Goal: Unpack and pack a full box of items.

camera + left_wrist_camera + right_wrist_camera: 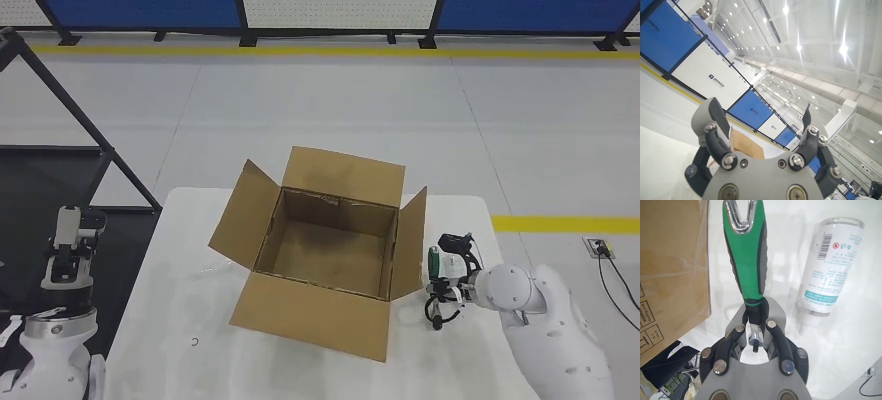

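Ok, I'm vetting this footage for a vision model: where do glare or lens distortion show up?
Left wrist view: round ceiling lamps flare into streaks; the blue and white wall panels bow. Right wrist view: highlights on the chrome-tipped green-handled wrench and the clear plastic bottle. Top view: even light, mild shade inside the open brown cardboard box.

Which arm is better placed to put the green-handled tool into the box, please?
Right. The right gripper is shut on the green-handled tool beside the box; the left gripper is open and empty, off the left edge of the table.
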You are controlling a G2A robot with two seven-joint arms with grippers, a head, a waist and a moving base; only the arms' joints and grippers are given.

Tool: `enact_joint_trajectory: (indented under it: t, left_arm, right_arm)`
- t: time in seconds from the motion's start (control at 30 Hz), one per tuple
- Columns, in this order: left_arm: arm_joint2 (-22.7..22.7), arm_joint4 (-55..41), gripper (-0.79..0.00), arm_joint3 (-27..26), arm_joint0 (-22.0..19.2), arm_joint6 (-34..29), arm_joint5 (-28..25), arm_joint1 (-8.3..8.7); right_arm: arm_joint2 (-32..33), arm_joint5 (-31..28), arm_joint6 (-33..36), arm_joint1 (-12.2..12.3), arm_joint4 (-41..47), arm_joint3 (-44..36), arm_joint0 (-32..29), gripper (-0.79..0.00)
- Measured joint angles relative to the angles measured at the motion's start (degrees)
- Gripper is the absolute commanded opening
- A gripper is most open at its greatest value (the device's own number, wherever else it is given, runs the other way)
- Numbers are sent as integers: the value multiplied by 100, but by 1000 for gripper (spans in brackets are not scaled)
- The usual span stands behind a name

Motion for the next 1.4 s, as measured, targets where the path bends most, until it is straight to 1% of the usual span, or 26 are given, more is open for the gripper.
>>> enact_joint_trajectory:
  t: [0.1, 0.17, 0.2, 0.3, 0.43, 0.5, 0.6, 0.7, 0.73, 0.77, 0.8, 0.87, 0.97, 1.03, 1.1, 1.13, 1.23, 1.33, 1.4]
  left_arm:
    - [0, 0, 0, 0, 0, 0, 0, 0]
    - [0, 0, 0, 0, 0, 0, 0, 0]
    - [0, 0, 0, 0, 0, 0, 0, 0]
    - [0, 0, 0, 0, 0, 0, 0, 0]
    - [0, 0, 0, 0, 0, 0, 0, 0]
    - [0, 0, 0, 0, 0, 0, 0, 0]
    - [0, 0, 0, 0, 0, 0, 0, 0]
    - [0, 0, 0, 0, 0, 0, 0, 0]
    - [0, 0, 0, 0, 0, 0, 0, 0]
    - [0, 4, 0, -3, 2, -2, 1, 0]
    - [-7, 30, 0, -12, 8, -16, 3, 3]
    - [-58, 157, 0, -18, 27, -51, -44, 14]
    - [-137, 263, 0, 29, 69, -146, -153, 34]
    - [-217, 330, 0, 77, 119, -240, -283, 51]
    - [-290, 326, 0, 122, 181, -373, -377, 68]
    - [-348, 308, 0, 149, 231, -509, -432, 82]
    - [-576, 222, 0, 225, 381, -974, -555, 134]
    - [-841, 297, 0, 276, 501, -1413, -520, 187]
    - [-868, 324, 0, 280, 511, -1458, -510, 193]
  right_arm:
    - [-87, -35, 32, -5, 21, 154, 83, -690]
    - [-133, -62, 27, -8, 43, 267, 144, -579]
    - [-152, -72, 19, -9, 53, 310, 168, -551]
    - [-210, -101, -9, -11, 75, 410, 223, -545]
    - [-184, -163, -130, 5, 151, 404, 172, -493]
    - [-134, -171, -192, 23, 161, 308, 96, -502]
    - [21, -123, -369, 66, 161, -24, -138, -502]
    - [325, -150, -696, 129, 243, -651, -606, -449]
    - [482, -151, -860, 156, 277, -985, -864, -434]
    - [607, -169, -987, 177, 303, -1254, -1073, -403]
    - [743, -194, -1116, 196, 333, -1527, -1291, -194]
    - [1046, -275, -1429, 232, 418, -2164, -1816, 0]
    - [1437, -572, -1933, 263, 613, -2943, -2525, 0]
    - [1674, -850, -2257, 277, 752, -3316, -2943, 0]
    - [1792, -1076, -2399, 288, 820, -3518, -3218, 0]
    - [1813, -1147, -2403, 292, 828, -3558, -3295, 0]
    - [1807, -1125, -2387, 292, 823, -3547, -3274, 0]
    - [1806, -1121, -2387, 292, 822, -3544, -3270, 0]
    - [1806, -1121, -2387, 292, 822, -3545, -3271, 0]
